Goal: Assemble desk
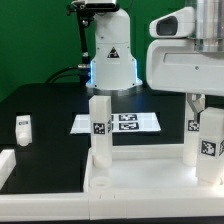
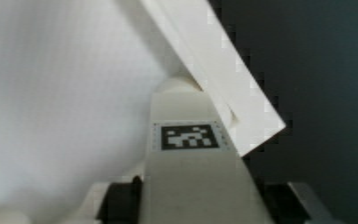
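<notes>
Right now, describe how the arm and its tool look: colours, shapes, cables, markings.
The arm is glossy white with rounded casings and a silver upper joint. Another arm in the background carries a dark triangular sticker above a blue glowing ring; a dark cable trails toward the exterior view's left. The tool has dark fingers under a white boxy body.

A robotics lab: black table [image 1: 50,105], green backdrop [image 1: 30,40], tagged marker board [image 1: 125,122] and robot base [image 1: 110,60] beyond the gripper [image 1: 200,110].

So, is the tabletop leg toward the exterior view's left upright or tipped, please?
Upright: the leg stands vertically, base on the tabletop.
</notes>
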You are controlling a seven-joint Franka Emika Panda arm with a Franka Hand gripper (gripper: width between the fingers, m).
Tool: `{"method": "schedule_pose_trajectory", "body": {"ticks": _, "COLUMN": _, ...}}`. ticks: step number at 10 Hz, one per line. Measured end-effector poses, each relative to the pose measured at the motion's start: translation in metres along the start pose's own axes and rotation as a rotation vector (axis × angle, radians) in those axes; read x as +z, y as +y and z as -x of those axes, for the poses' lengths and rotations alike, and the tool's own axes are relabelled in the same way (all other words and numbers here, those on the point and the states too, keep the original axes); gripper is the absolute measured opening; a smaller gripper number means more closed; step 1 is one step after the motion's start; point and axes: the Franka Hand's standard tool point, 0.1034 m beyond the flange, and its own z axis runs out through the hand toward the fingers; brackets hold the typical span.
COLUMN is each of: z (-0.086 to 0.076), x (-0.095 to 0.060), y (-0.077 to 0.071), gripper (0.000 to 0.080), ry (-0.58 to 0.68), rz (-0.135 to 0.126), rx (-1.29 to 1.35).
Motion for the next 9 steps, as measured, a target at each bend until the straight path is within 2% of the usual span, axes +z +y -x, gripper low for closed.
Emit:
{"method": "schedule_pose_trajectory", "body": {"ticks": 1, "z": 0.0019, "x": 0.0004, "y": -0.0010, "gripper": 0.0290, "ry": -0.007, "rz": -0.003, "rx": 0.173}}
{"method": "schedule_pose_trajectory", "body": {"ticks": 2, "z": 0.0034, "x": 0.0009, "y": -0.0031, "gripper": 0.0290, "ry": -0.029, "rz": -0.018, "rx": 0.362}}
{"method": "schedule_pose_trajectory", "body": {"ticks": 4, "z": -0.0007, "x": 0.0018, "y": -0.0038, "gripper": 0.0290, "ry": -0.087, "rz": -0.068, "rx": 0.666}}
{"method": "schedule_pose_trajectory", "body": {"ticks": 6, "z": 0.0012, "x": 0.0022, "y": -0.0046, "gripper": 0.0290, "ry": -0.089, "rz": -0.066, "rx": 0.675}}
{"method": "schedule_pose_trajectory", "body": {"ticks": 7, "z": 0.0011, "x": 0.0026, "y": -0.0043, "gripper": 0.0374, "ry": -0.088, "rz": -0.066, "rx": 0.652}}
{"method": "schedule_pose_trajectory", "body": {"ticks": 8, "z": 0.0006, "x": 0.0026, "y": -0.0039, "gripper": 0.0524, "ry": -0.087, "rz": -0.066, "rx": 0.632}}
{"method": "schedule_pose_trajectory", "body": {"ticks": 9, "z": -0.0046, "x": 0.0016, "y": -0.0009, "gripper": 0.0611, "ry": -0.081, "rz": -0.072, "rx": 0.440}}
